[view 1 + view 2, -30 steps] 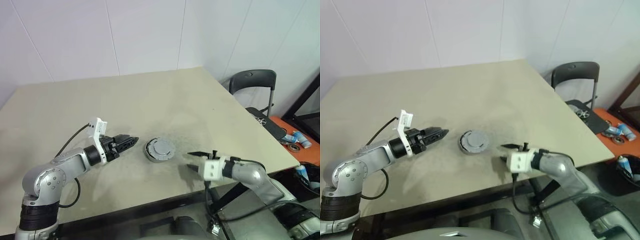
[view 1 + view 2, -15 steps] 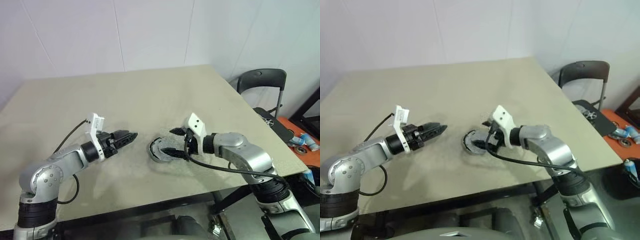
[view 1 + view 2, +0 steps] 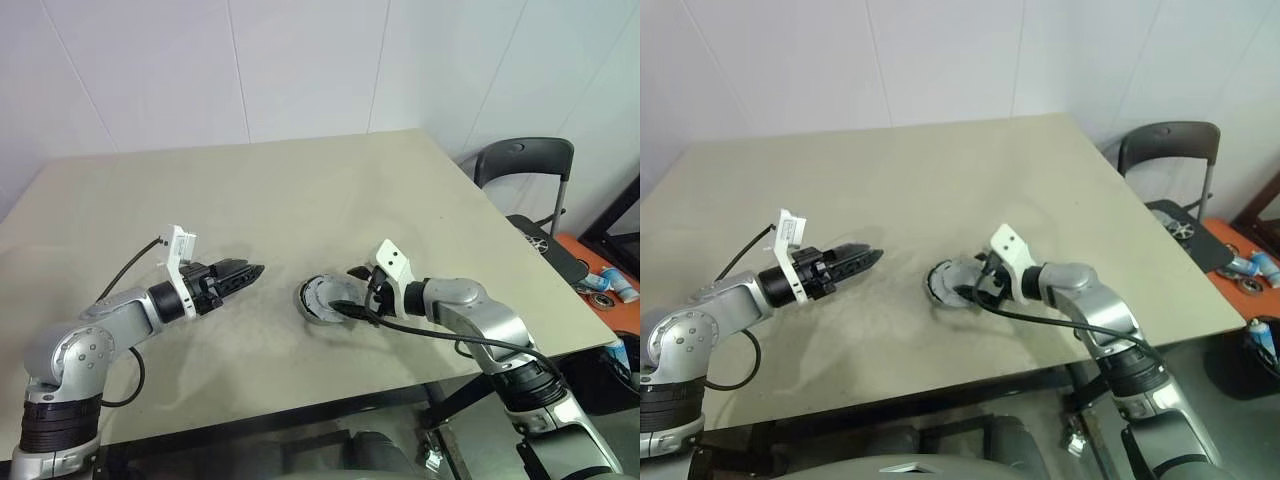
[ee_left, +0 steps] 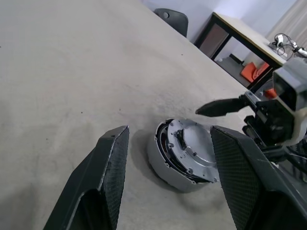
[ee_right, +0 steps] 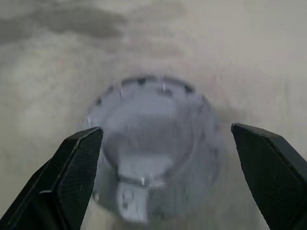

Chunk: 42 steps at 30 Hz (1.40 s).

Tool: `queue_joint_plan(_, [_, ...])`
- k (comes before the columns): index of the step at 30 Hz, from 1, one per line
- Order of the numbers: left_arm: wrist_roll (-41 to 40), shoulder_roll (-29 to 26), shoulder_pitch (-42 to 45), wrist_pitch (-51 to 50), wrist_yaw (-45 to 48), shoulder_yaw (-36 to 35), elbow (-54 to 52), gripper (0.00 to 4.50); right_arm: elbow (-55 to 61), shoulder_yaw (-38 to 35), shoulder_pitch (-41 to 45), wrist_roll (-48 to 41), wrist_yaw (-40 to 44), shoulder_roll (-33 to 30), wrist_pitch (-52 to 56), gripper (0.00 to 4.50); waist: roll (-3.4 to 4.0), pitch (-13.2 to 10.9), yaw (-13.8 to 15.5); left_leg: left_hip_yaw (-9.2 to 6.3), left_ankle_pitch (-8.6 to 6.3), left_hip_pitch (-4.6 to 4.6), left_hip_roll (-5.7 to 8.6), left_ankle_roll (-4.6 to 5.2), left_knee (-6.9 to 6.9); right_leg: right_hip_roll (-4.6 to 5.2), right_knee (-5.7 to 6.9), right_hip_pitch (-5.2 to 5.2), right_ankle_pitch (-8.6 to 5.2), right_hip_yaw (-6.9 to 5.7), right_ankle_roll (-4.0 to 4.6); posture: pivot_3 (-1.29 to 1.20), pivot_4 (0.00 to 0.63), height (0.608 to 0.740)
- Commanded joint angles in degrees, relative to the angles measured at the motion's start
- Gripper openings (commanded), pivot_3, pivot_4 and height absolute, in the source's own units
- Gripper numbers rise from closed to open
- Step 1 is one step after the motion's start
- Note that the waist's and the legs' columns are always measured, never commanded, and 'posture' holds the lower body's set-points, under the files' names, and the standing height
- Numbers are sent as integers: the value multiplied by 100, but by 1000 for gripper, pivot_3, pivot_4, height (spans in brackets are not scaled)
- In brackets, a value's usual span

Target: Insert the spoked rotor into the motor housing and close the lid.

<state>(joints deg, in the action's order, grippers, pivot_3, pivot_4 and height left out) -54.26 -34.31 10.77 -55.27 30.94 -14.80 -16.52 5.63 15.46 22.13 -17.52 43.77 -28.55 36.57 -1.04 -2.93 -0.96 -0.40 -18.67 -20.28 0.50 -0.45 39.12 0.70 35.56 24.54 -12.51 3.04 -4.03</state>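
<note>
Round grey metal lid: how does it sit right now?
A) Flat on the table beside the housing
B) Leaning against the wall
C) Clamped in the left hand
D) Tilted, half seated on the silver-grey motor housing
D: the round grey metal lid lies askew on the silver-grey motor housing, a dark gap showing along one edge; the left hand stands apart from it, the open right hand is right at it.

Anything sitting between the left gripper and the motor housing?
Nothing: the left eye view shows bare table between the left gripper and the motor housing.
</note>
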Motion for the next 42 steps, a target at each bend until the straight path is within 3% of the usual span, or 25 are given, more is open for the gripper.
queue_joint_plan(1, [89, -37, 2, 159, 92, -61, -24, 2884, 139, 9, 2, 83, 36, 68, -158, 4477, 0, 0, -11, 1, 0, 2, -1, 0, 0, -1, 2, 0, 0, 1, 0, 0, 0, 740])
queue_joint_plan(15, [387, 84, -125, 356, 323, 48, 163, 2884, -318, 166, 133, 549, -13, 388, -418, 4477, -1, 1, -8, 1, 0, 7, -2, 0, 2, -2, 10, -1, 1, 1, -1, 0, 0, 740])
queue_joint_plan(21, [428, 129, -126, 358, 349, 61, 151, 2884, -621, 268, 223, 707, 7, 533, -451, 3053, -2, 2, -9, 2, 2, 20, -2, -2, 3, -3, 25, -7, 1, 3, -1, 0, 0, 740])
queue_joint_plan(30, [487, 200, -141, 400, 376, 116, 210, 2884, -643, 102, 365, 487, 24, 659, -44, 3054, -3, 3, -19, 6, 2, 75, -2, -3, 4, -4, 36, -56, -11, 6, 14, 0, 0, 740])
queue_joint_plan(38, [638, 253, -181, 542, 522, 155, 356, 2884, -391, -403, 547, -253, 16, 929, 1020, 3054, -3, 2, -20, 5, 2, 79, -3, -3, 4, -4, 38, -59, -10, 7, 14, 0, 0, 740])
queue_joint_plan(42, [709, 269, -250, 645, 612, 177, 414, 2884, -390, -357, 583, -173, -61, 926, 959, 3054, -2, 2, -22, 6, 2, 78, -3, -3, 2, -5, 37, -56, -10, 7, 13, 0, 0, 740])
